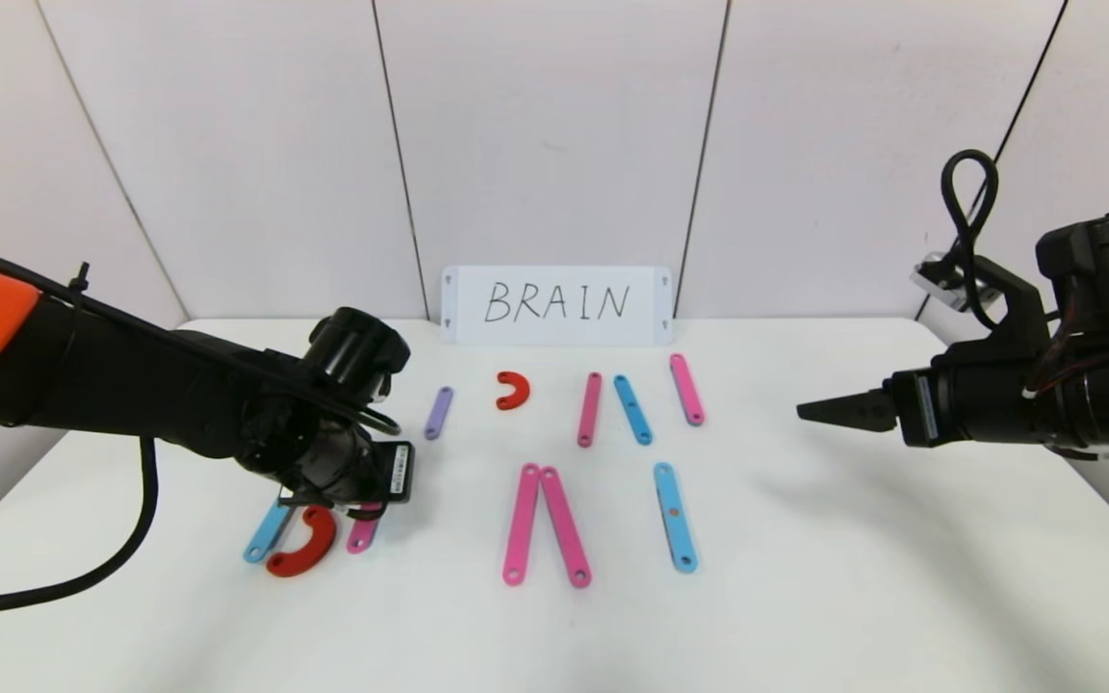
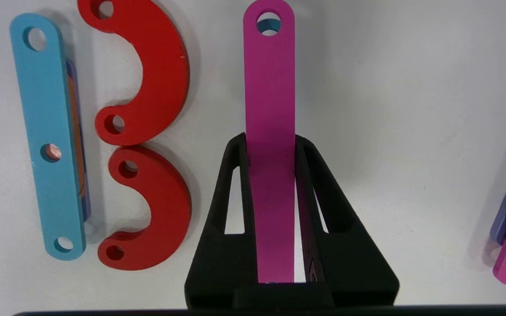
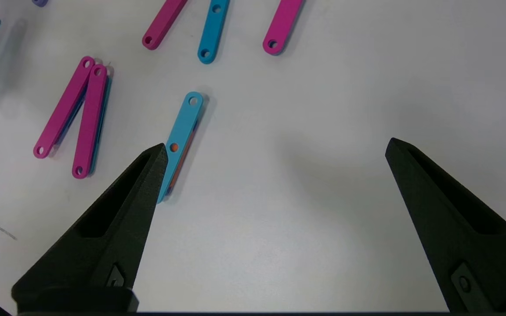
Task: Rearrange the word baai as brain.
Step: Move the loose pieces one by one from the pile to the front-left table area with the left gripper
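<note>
The left hand (image 2: pixel 270 145) is clenching a pink strip (image 2: pixel 269 109) just beside the two red curves (image 2: pixel 147 131) of the B, likely starting the R; the right hand (image 3: pixel 275 149) is hovering released over the tabletop (image 1: pixel 853 577).

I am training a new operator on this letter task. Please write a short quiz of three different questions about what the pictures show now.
1. True or false: the left gripper has its jaws closed on a pink strip.
2. Multiple choice: how do the jaws of the right gripper stand? A) wide apart, holding nothing B) closed on a blue strip C) closed on a red curve
3. Fill in: beside the blue strip near the left gripper lie ___ red curves.

Key: 1 true; 2 A; 3 two.
</note>
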